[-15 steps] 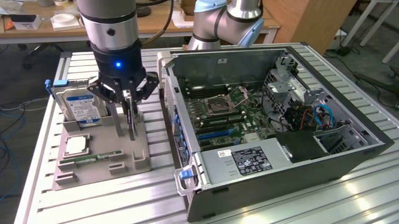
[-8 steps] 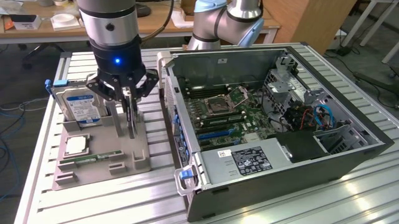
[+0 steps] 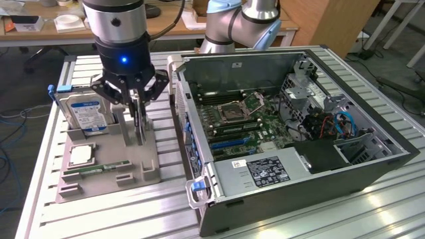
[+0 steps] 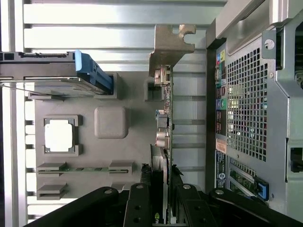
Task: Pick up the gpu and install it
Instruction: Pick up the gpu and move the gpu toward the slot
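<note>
The gpu [image 3: 139,132] stands on edge in a slot of the grey moulded holder tray [image 3: 96,188], at the exterior view's left of the open computer case [image 3: 371,164], and the gripper [image 3: 136,107] comes straight down on it with its black jaws clenched on the card's upper edge. From the exterior view the card is little more than a thin dark vertical blade between the fingers. The wrist view looks along the gpu [image 4: 165,137] from above and gives what that view hides: the bent, notched metal bracket [image 4: 171,45] at the card's far end, the small silvery connectors along its side, and the gripper [image 4: 165,208] with one linkage on either face of the board. In the tray [image 4: 135,123] the wrist view also shows the hard drive [image 4: 47,78] edge-on with a blue plastic tab, the square silver CPU [image 4: 59,135] in its pocket, and the narrow green RAM stick [image 4: 85,168]. The exterior view shows the hard drive [image 3: 85,115] by its blue label, the CPU [image 3: 81,155] and the RAM stick [image 3: 97,168] lying nearer. That view looks into the case, onto the green motherboard [image 3: 236,117]; the wrist view sees its perforated rear panel [image 4: 246,109]. Everything rests on a ribbed aluminium table [image 3: 332,219].
</note>
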`<state>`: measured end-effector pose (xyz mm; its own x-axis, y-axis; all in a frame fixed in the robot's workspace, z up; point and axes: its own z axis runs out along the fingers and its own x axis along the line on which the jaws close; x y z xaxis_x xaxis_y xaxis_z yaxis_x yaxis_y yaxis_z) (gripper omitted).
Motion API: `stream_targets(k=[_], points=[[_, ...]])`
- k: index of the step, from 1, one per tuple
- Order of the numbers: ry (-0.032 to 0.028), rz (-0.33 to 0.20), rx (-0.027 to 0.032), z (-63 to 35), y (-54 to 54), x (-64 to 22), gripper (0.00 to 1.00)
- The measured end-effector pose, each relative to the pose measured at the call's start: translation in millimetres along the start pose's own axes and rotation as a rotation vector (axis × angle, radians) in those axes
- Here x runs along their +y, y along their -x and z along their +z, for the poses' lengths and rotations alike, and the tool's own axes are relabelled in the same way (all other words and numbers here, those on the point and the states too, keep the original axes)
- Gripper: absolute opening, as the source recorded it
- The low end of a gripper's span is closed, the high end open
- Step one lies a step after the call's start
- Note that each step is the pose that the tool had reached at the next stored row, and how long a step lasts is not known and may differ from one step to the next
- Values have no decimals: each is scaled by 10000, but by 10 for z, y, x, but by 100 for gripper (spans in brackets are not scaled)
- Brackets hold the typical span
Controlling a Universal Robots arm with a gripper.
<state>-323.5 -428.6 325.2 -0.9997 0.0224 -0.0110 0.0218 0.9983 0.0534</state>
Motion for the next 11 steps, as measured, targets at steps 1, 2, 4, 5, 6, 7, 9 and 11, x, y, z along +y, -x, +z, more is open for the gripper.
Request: stream_targets(k=[1,2,4,5,6,7,9,11], points=[[1,0,0,-11,0,0,26],[1,0,0,-23,0,1,26],[6,0,0,-44,1,2,26],[9,0,0,-54,1,3,26],[11,0,0,-63,1,3,26],[14,1,0,-70,1,4,26],[16,0,0,-85,1,4,26],[16,0,0,-104,1,5,26]])
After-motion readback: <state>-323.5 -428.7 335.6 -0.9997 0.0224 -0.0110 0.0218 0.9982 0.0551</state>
